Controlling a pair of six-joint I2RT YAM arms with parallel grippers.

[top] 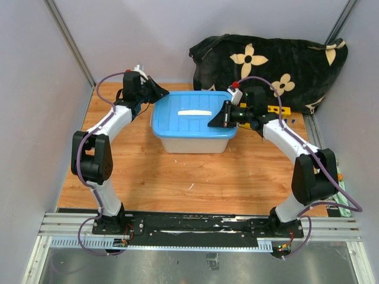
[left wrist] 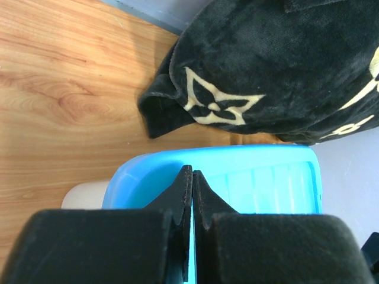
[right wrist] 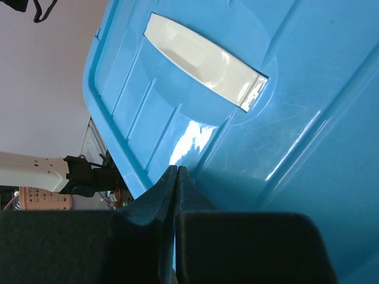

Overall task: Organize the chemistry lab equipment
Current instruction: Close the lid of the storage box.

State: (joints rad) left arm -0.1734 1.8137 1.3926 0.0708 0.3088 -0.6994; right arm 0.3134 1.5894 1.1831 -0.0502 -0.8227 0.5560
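Of the lab equipment, only a strip of the yellow tube rack point(top: 277, 109) shows, behind my right arm at the back right, with small blue bits point(top: 286, 120) beside it; the rest is hidden. My left gripper point(top: 165, 94) is shut and empty at the back left corner of the tub's blue lid point(top: 192, 121). In the left wrist view its tips point(left wrist: 192, 172) meet just over the lid's edge point(left wrist: 266, 177). My right gripper point(top: 211, 122) is shut and empty over the lid's right side. In the right wrist view its tips point(right wrist: 178, 170) rest close to the lid point(right wrist: 284, 130).
The white tub point(top: 192, 144) stands mid-table with a white handle point(top: 195, 112) in its lid. A black flowered cloth point(top: 266, 59) is bunched against the back wall to the right. Grey walls close in the left, right and back sides of the wooden table point(top: 177, 177).
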